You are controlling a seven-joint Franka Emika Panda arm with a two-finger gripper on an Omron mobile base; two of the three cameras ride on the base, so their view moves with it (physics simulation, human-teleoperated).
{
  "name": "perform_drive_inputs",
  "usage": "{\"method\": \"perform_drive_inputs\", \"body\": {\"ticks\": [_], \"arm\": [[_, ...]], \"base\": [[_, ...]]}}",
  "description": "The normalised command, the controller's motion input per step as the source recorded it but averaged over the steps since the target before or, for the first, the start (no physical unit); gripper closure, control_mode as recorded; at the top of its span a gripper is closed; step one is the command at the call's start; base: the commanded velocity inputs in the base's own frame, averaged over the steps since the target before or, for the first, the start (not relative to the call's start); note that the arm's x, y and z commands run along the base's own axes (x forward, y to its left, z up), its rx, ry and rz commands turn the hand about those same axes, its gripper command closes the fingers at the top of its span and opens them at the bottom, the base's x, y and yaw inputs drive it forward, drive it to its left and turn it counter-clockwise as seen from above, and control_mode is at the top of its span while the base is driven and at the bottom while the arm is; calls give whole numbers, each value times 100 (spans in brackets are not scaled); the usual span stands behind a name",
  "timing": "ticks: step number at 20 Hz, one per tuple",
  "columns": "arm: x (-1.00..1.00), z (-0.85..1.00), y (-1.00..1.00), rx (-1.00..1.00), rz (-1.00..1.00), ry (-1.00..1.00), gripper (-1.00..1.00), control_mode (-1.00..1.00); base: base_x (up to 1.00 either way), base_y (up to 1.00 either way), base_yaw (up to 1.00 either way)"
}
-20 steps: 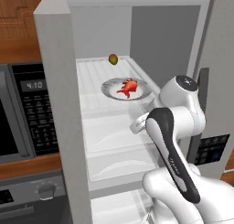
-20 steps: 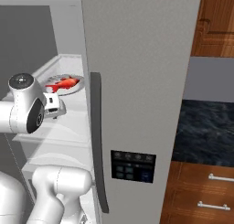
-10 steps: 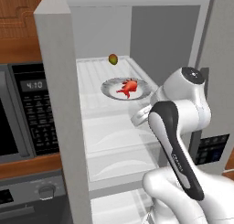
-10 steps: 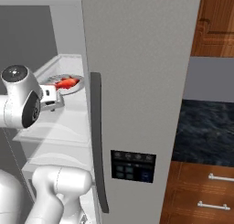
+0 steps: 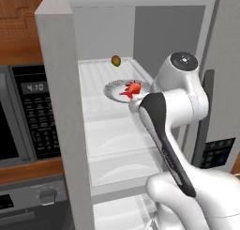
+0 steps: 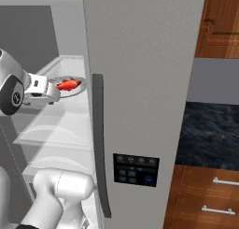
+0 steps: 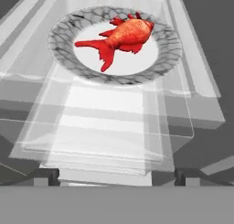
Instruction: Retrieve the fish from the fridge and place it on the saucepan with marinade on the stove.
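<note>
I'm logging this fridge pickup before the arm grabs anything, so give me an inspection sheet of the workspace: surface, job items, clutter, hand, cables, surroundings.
Surface: clear fridge shelf, white interior, carrying a plate and a fruit.
Job's things: fish lies on the grey plate, on the upper shelf of the open fridge; saucepan, marinade and stove nothing seen.
Clutter: small green-red fruit farther back on the same shelf, apart from the plate.
Hand: hand open, empty, aimed at the fish from the shelf's front edge, not touching it.
Cables: nothing seen.
Surroundings: microwave left of the fridge; closed fridge door with dispenser panel; dark countertop and wood drawers on the right.
</note>
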Motion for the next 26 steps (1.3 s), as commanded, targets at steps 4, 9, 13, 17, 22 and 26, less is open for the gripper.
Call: {"method": "perform_drive_inputs", "body": {"ticks": [4,9,13,17,22,26], "arm": [[3,0,0,1,-35,-11,-100,-100],[35,0,-7,11,-29,0,-100,-100],[51,21,-20,25,-10,10,-100,-100],[59,12,-7,23,0,12,-100,-100],[68,1,6,8,0,10,-100,-100],[68,-2,17,0,0,4,-100,-100]], "base": [[0,0,0],[0,0,0],[0,0,0],[0,0,0],[0,0,0],[0,0,0]]}}
